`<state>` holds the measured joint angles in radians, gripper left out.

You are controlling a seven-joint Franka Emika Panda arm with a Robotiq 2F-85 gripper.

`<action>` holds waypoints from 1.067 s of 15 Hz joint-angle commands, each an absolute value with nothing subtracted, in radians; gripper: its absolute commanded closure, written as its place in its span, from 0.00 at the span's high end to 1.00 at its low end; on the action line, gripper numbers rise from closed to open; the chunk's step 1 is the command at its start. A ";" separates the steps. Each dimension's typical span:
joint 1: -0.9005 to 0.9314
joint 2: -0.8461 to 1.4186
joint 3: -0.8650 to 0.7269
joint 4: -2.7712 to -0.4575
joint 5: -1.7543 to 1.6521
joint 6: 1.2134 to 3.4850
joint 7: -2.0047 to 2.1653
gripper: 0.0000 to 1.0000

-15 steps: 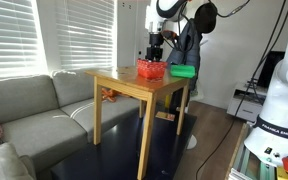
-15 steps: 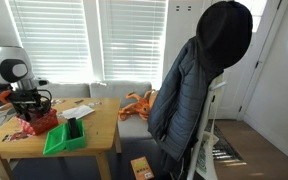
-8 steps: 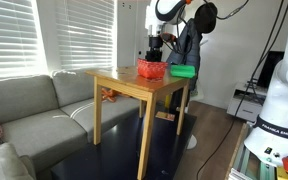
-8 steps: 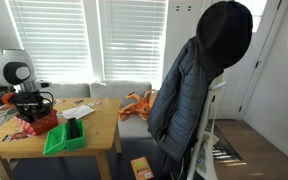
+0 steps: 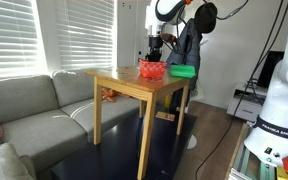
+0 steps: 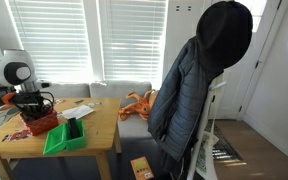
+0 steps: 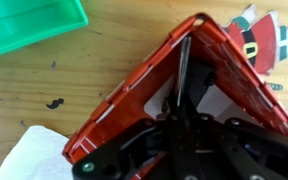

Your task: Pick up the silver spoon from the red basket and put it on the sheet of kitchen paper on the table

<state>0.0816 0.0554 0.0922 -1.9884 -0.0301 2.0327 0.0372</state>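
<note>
In the wrist view the red basket point(image 7: 134, 95) fills the middle, its white floor showing inside. The silver spoon point(image 7: 182, 65) lies in it as a thin silver handle that runs from the far corner down between my fingers. My gripper point(image 7: 177, 118) is down in the basket and shut on that handle. A corner of the sheet of kitchen paper point(image 7: 34, 160) lies on the table point(image 7: 104, 50) beside the basket. In both exterior views the gripper point(image 5: 154, 56) point(image 6: 31, 108) stands over the basket point(image 5: 151, 70) point(image 6: 41, 122); the spoon is too small to make out there.
An open green box point(image 7: 29, 22) point(image 5: 183, 71) point(image 6: 64, 135) sits next to the basket. A Santa picture point(image 7: 259, 40) lies beyond it. A grey sofa point(image 5: 34, 110) stands by the table, and a dark jacket point(image 6: 199, 90) hangs on a stand close by.
The jaws have closed on the spoon handle inside the basket. The arm has stayed in nearly the same place over the basket.
</note>
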 commanded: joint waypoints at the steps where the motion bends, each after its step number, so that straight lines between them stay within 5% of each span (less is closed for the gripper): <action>1: 0.086 0.044 0.092 -1.995 -0.026 2.034 0.020 0.02; 16: 0.097 -0.102 0.106 -1.913 -0.034 1.811 0.057 0.02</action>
